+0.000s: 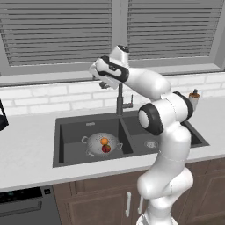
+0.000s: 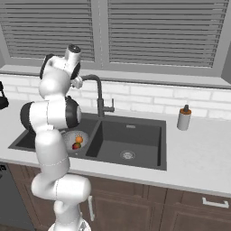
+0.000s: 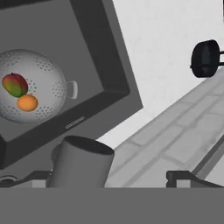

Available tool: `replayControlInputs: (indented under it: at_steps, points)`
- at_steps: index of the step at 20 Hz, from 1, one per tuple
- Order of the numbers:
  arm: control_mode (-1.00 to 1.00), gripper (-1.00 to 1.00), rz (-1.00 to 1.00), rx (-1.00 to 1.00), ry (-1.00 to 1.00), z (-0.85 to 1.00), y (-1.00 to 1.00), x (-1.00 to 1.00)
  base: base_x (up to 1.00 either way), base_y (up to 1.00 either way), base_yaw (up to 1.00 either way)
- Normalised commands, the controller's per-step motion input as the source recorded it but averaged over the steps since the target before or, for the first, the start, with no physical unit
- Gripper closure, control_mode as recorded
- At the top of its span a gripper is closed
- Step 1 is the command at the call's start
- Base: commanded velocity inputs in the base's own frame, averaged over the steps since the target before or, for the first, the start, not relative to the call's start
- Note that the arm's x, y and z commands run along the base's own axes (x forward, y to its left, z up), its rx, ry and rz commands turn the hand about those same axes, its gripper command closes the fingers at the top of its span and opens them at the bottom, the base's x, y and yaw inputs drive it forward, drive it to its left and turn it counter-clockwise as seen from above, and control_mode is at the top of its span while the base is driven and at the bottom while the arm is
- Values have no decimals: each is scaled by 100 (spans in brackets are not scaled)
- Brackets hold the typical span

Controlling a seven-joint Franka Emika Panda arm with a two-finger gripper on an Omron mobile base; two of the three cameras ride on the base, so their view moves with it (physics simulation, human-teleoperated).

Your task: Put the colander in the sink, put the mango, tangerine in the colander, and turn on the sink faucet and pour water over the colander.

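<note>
silvery colander [image 1: 101, 145] is set in the left basin of the sink [image 1: 70, 132], under the faucet [image 1: 120, 99], with mango [image 1: 106, 149] and tangerine [image 1: 104, 141] touching inside. pincer [image 1: 103, 83] is held open and empty beside the faucet top, presumably so the lever can be reached.

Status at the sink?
Hand open, up at the faucet. Colander in sink left basin, mango and tangerine inside. No water visible.
</note>
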Motion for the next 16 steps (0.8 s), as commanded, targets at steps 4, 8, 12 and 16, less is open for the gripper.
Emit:
replayControlInputs:
  at_steps: [4,8,12,16]
  points:
    - [-100,-100,0,-4,0,-30,-22,-19,0,0,0]
    - [-100,-100,0,0,-6,-6,-42,-62,0,0,0]
    - [-100,-100,0,0,-14,5,-49,-58,0,0,0]
    - [-100,-100,0,0,-23,17,-32,-58,0,0,0]
